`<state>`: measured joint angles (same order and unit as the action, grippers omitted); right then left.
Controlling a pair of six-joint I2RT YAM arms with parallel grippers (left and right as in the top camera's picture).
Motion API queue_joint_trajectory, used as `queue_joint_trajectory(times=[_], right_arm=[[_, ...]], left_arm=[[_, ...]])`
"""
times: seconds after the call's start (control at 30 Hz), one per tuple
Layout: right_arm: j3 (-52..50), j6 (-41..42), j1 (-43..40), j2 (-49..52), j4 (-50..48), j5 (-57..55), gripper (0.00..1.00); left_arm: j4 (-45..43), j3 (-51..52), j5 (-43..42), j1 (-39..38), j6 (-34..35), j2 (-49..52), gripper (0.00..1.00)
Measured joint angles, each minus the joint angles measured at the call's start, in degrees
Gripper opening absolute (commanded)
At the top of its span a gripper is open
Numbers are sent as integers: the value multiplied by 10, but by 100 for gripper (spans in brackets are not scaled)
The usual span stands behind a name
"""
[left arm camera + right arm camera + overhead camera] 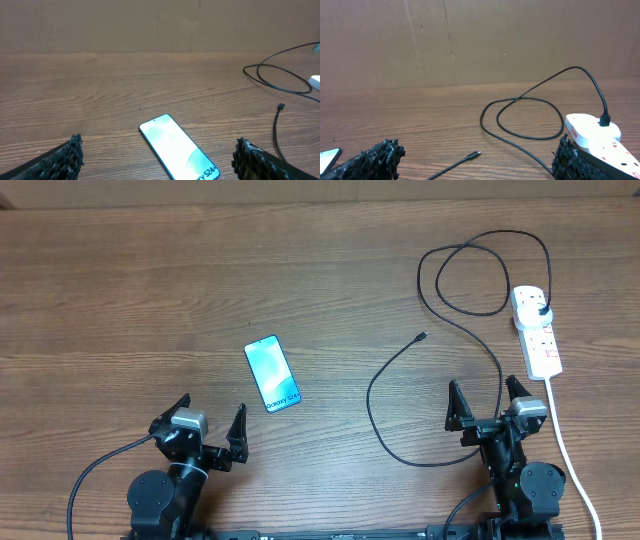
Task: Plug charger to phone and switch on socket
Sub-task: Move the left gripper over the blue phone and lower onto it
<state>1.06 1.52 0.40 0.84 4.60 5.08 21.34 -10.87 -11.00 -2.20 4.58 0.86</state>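
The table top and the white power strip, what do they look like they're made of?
The brown table top looks like wood or wood-grain laminate, matt: long streaked grain, no glare. The narrow white power strip looks like moulded plastic, smooth with a slight sheen: uniform white, rounded edges.

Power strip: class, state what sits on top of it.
The charger plug sits in the far-end outlet of the power strip; its pins and that outlet are hidden.

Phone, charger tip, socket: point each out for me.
phone (272, 374): overhead view, middle of the lit screen.
charger tip (421, 337): overhead view, small black connector at the cable's free end.
socket (543, 348): overhead view, white body near the middle of the strip.
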Motion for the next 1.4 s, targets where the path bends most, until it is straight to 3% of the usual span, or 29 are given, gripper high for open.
queue_joint_trajectory(times=[0.27,0.57,1.1,1.4], right_arm=[[0,0,0,0,0,0,100],[0,0,0,0,0,0,100],[0,0,0,0,0,0,100],[0,0,0,0,0,0,100]], left_arm=[[14,-30,-2,0,0,35,99],[29,-124,-4,0,0,185,100],[231,-447,-33,-3,11,478,100],[249,-579,-102,-68,14,633,99]])
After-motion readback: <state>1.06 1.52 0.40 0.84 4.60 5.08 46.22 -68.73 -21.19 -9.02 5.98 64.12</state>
